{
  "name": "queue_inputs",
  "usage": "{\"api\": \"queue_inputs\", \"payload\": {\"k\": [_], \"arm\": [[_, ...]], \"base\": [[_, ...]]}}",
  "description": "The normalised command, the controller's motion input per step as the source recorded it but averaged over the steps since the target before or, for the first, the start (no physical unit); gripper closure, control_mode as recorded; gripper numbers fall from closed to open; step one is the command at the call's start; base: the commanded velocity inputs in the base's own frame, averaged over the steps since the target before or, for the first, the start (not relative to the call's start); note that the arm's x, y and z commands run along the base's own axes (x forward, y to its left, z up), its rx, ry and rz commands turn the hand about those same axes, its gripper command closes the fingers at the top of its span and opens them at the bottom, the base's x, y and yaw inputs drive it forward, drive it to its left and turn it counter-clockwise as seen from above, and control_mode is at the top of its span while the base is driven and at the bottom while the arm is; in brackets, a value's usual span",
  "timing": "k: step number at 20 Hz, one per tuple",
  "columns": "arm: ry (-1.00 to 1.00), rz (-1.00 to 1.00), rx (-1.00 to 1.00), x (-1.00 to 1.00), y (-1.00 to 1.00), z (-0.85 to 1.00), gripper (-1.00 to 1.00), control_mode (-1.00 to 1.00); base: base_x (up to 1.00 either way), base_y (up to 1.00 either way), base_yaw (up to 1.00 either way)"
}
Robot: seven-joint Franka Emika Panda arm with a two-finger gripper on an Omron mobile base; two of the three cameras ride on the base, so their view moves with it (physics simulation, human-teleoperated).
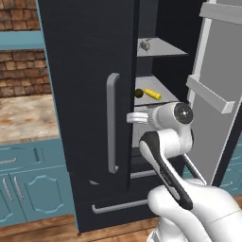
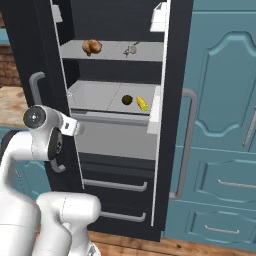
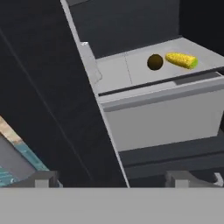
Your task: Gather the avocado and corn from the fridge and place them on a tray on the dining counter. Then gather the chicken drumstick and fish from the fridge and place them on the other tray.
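The left base view looks forward from behind the arm's left at the tall charcoal-black fridge. The right base view faces its open compartment from the right. The hand view sits closer, looking down on the pale grey shelf. All three share this shelf.

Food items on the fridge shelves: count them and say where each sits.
4. The chicken drumstick and the fish lie on the upper shelf; the avocado and the corn lie side by side on the shelf below. More could be hidden behind the partly open left door.
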Motion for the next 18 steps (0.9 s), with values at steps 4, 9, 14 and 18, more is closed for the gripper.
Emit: {"api": "queue_inputs", "payload": {"k": [4, 9, 14, 18], "arm": [[0.08, 0.03, 0.36, 0.40, -0.72, -0.01, -1.00, -1.00], [0.12, 0.00, 0.27, 0.69, -0.17, 0.07, -1.00, -1.00], [0.11, 0.06, 0.20, 0.68, -0.05, 0.09, -1.00, -1.00], [0.07, 0.14, 0.23, 0.60, -0.09, 0.02, -1.00, -1.00]], "base": [[0.00, 0.00, 0.00], [0.00, 0.00, 0.00], [0.00, 0.00, 0.00], [0.00, 0.00, 0.00]]}}
